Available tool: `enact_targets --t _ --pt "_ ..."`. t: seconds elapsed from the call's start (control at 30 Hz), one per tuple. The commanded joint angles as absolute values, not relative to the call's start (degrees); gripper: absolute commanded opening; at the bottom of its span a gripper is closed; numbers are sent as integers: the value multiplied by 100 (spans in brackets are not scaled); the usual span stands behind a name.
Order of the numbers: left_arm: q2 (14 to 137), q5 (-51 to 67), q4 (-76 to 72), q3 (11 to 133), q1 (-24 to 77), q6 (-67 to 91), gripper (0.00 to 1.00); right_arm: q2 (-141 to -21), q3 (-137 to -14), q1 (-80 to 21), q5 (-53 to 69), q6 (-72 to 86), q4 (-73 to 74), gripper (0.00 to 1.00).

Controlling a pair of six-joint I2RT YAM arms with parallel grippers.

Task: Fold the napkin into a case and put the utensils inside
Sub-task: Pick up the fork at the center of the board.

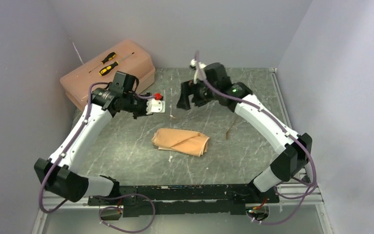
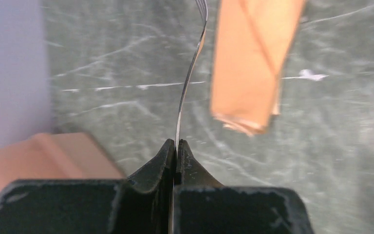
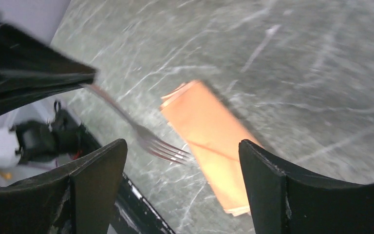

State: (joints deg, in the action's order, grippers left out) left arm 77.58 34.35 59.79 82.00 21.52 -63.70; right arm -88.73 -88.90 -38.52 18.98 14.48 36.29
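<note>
Case (image 1: 180,141) folded, flat at centre of bench (image 1: 121,146). Left claw (image 2: 176,145) clamped on fork (image 2: 187,83) handle, off the bench. Right claw (image 3: 179,146) wide, empty. To do: load fork into case.

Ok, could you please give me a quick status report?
Left end effector shut on fork. Right end effector open, empty. Case folded, flat on table. Toolbox off to the back.

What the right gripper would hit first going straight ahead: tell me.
Probably the fork, which the left gripper holds out in front of the open right gripper; depth is unclear. Beyond lies the folded napkin.
</note>
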Motion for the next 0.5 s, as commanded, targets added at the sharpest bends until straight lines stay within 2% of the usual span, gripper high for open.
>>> enact_targets --t 0.0,0.03,0.07,0.2,0.3,0.4,0.47 --pt "7103 2699 4541 7777 2210 -7433 3 -8381 -8727 -3086 1770 2772 3385 92" --pt "6899 2651 4285 7612 2248 -7724 3 -8327 -8633 -2979 1898 2951 3271 98" --pt "6627 2637 3821 7305 2272 -8106 3 -8280 -8527 -2879 2087 3136 3110 99" --pt "5354 3148 1386 5366 2290 -9676 3 -8108 -8158 -2754 2908 3962 2225 99" --pt "4930 3610 345 4641 2292 -10463 3 -8073 -7899 -2742 3374 4494 1689 95" --pt "4761 3702 -662 4117 2325 -10994 3 -8014 -7474 -2733 3732 4995 1152 88" --pt "4755 3704 -1089 3899 2339 -11282 3 -7947 -7275 -2740 3734 5062 1087 87"
